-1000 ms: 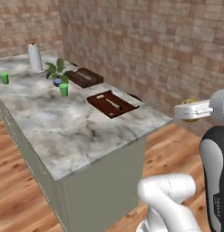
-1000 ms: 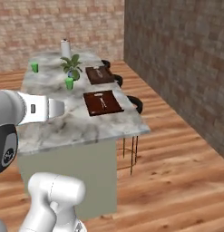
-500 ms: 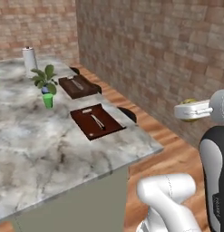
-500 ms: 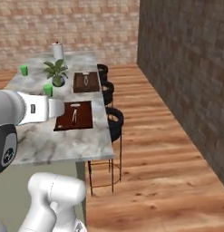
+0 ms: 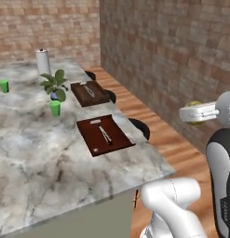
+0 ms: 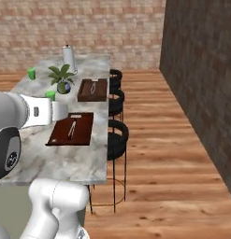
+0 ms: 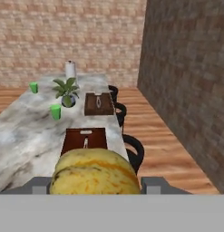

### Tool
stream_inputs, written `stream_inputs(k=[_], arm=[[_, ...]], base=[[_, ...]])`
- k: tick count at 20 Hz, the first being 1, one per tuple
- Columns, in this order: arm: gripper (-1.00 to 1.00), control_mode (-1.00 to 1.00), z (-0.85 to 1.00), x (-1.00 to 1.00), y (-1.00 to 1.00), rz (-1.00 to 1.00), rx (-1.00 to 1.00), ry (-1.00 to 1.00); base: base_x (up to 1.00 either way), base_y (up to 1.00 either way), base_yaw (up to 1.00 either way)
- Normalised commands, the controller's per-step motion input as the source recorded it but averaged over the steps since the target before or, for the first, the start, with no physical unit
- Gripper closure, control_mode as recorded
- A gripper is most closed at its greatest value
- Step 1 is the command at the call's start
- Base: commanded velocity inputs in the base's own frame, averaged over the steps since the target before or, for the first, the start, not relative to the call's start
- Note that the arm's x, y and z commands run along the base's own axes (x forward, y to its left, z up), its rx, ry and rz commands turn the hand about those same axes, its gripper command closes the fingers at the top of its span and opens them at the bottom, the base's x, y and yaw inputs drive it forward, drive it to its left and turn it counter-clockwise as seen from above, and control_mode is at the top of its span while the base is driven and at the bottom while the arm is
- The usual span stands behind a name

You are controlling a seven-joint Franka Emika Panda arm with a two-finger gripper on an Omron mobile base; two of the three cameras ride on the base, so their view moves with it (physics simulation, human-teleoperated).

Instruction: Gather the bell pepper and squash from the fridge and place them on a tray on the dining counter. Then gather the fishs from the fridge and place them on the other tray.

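Jaws clamp the squash, big in the hand view, a yellow sliver behind the arm in the left base view.

Home kitchen/dining area, rendered. Long marble-topped bench with black bar stools along one side. On it: two dark wooden trays, potted plant, green cups, paper towel roll. Brick walls, wood plank floor.
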Motion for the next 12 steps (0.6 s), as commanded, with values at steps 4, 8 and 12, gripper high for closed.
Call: stream_inputs(k=[4,8,12], arm=[[1.00,1.00,0.00,0.00,0.00,0.00,0.00,0.00],[1.00,1.00,0.00,0.00,0.00,0.00,0.00,0.00],[1.00,1.00,0.00,0.00,0.00,0.00,0.00,0.00]], base=[[0.49,-0.07,0.27],[0.48,-0.24,0.39],[0.55,-0.25,0.45]])
